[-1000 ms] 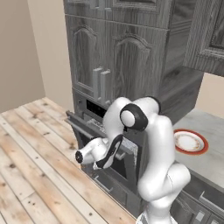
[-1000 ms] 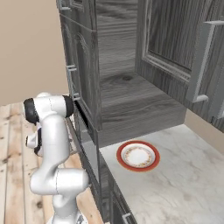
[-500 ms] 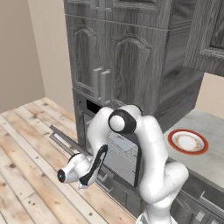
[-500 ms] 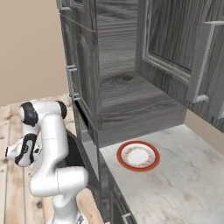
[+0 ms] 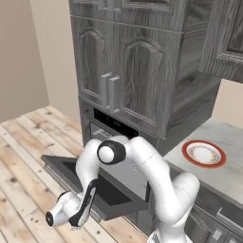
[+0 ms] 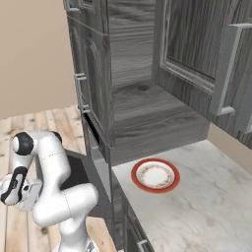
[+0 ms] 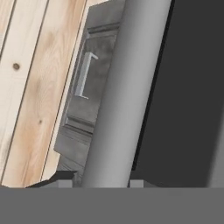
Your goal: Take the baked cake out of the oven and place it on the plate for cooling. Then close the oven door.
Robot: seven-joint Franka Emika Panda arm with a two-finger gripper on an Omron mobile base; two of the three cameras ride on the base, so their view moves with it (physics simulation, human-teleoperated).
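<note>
Below the black control strip of the oven [image 5: 111, 124], the oven door [image 5: 95, 182] hangs fully lowered, approx. level, glass window facing up, projecting over the wood floor [image 5: 23, 156]; the cake can't be made out in any view. At the door's front edge, the gripper [image 7: 101, 183] sits astride the silver bar handle [image 7: 127, 92], which runs between the two finger tips w/ jaws narrowed round it, though actual contact can't be told. On the marble counter [image 6: 197, 197] to the oven's right, well apart from door & arm, lies the red-rimmed plate [image 5: 204, 153], under grey wood cabinets [image 5: 137, 61].
</note>
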